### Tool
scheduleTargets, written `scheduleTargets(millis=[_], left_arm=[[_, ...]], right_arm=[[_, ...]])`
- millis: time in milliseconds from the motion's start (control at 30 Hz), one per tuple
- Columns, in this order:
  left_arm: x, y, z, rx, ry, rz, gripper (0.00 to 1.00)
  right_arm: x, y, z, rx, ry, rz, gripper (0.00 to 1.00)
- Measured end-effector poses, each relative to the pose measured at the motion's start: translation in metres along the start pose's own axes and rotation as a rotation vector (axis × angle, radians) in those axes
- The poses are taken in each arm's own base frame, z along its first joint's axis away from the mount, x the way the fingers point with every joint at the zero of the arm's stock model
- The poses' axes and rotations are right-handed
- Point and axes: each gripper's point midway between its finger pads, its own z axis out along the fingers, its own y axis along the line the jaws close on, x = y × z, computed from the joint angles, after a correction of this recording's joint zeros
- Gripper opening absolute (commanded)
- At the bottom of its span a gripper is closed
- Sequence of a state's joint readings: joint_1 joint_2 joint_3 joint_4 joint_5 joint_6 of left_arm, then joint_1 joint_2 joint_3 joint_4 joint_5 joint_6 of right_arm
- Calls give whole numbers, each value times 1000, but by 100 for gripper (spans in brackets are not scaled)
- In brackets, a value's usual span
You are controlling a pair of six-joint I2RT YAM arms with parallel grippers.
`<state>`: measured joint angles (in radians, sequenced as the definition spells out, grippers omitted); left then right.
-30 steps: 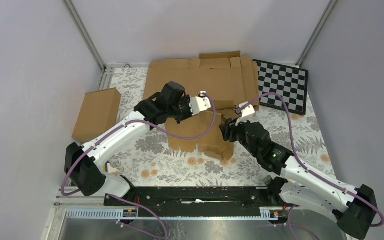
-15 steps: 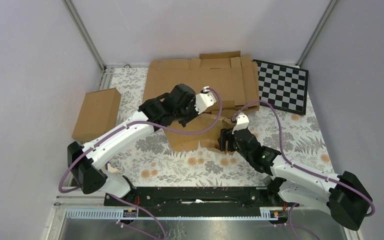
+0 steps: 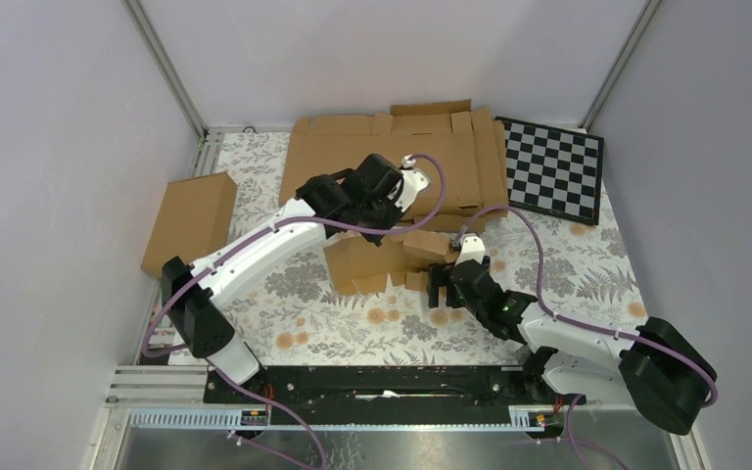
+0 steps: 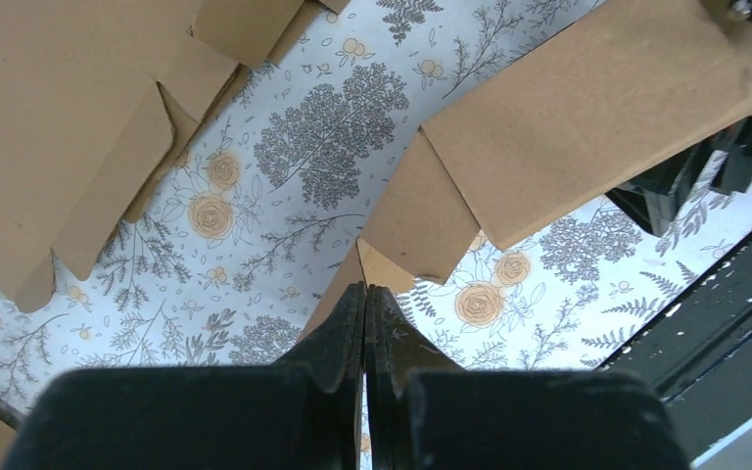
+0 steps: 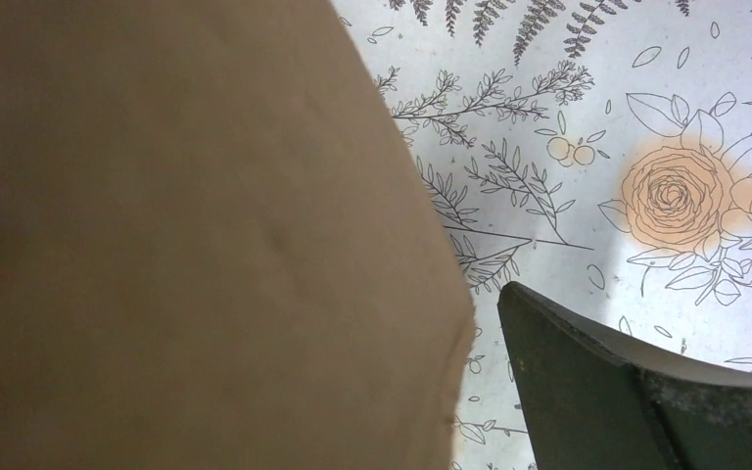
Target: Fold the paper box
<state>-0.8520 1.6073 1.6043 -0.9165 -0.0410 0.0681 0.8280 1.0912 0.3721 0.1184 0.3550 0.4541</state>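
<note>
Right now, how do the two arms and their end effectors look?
The left arm and right arm have white links, black joints and bases, each trailed by a looping purple cable. The left end effector and right end effector are black and tapered.

**A:** Close in now. How does the paper box point(image 3: 377, 259) look?

**B:** Plain brown cardboard, matt, faintly fibrous. Beside it, the finger point(image 5: 597, 392) of my right jaws is dull black with a grainy surface.

**A:** And underneath?

**B:** The counter point(image 3: 304, 323) has a smooth, matt floral-print cover. My left arm shell point(image 3: 255, 259) is white plastic with a slight gloss, and the joints are matt black. The purple cable point(image 3: 539, 245) has a soft sheen. The near rail point(image 3: 372, 418) is bare silvery metal.
</note>
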Motion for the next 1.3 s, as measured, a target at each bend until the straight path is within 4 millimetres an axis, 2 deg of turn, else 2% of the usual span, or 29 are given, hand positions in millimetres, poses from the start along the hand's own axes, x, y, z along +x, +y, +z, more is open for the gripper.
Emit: scheduleTargets(millis=[167, 300, 467, 600, 667, 900, 1167, 1300], left_arm=[[-3, -4, -5, 12, 20, -53, 0], [-3, -7, -3, 17, 54, -92, 0], [-3, -9, -7, 22, 75, -126, 0], [-1, -12, -9, 27, 96, -154, 0], [0, -13, -9, 28, 109, -169, 0], [2, -14, -8, 28, 124, -191, 0], [2, -14, -8, 28, 126, -191, 0], [1, -15, -7, 35, 127, -194, 0]], right_arm=[[5, -1, 4, 10, 14, 5, 100], [-1, 0, 0, 5, -3, 25, 99], [-32, -1, -16, 6, -123, 87, 99], [-57, -9, -27, 41, -232, 152, 84], [-62, -15, -28, 65, -261, 183, 84], [-50, -40, -9, 147, -209, 247, 81], [-33, -38, 12, 67, -89, 263, 81], [-29, -36, 15, 34, -56, 269, 80]])
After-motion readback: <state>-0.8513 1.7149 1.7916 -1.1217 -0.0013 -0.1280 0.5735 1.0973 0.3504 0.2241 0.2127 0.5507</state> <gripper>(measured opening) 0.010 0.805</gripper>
